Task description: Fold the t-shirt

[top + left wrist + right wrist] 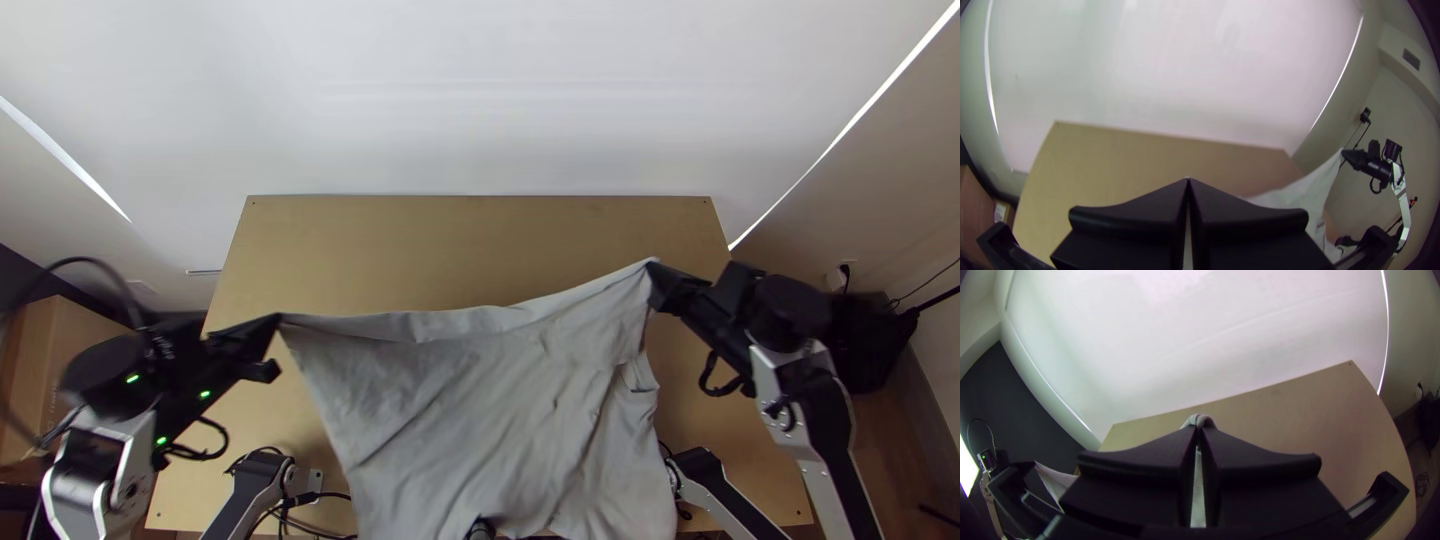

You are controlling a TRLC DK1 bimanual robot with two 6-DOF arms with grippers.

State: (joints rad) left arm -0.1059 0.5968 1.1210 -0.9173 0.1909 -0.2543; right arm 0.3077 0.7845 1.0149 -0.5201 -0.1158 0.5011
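Evidently clamped together at one upper corner of the grey t-shirt [480,400] with the left tool [278,319]. Pinched likewise at the opposite upper corner with the right tool [652,266], with a little wad of cloth poking up at the fingertips. Strung between both above the tabletop [450,235], with a shallow sag and a narrow turned-over band along the upper edge [430,325]. Draped from there to the bottom of the top view, rumpled across the body. Hard to tell hem from collar.

Probably light, limp and soft, too floppy to hold any shape alone, and likely to swing and lag behind a quick move. Hardly fragile, so fine to grip firmly, but apt to slip out if taken by too thin a sliver of edge. Best held right at the two corners, well apart, with gentle, even tension. Wise to level both corners before lowering, to avoid a skewed lay. For later folds, better to pinch corners or a doubled edge than loose cloth mid-panel.
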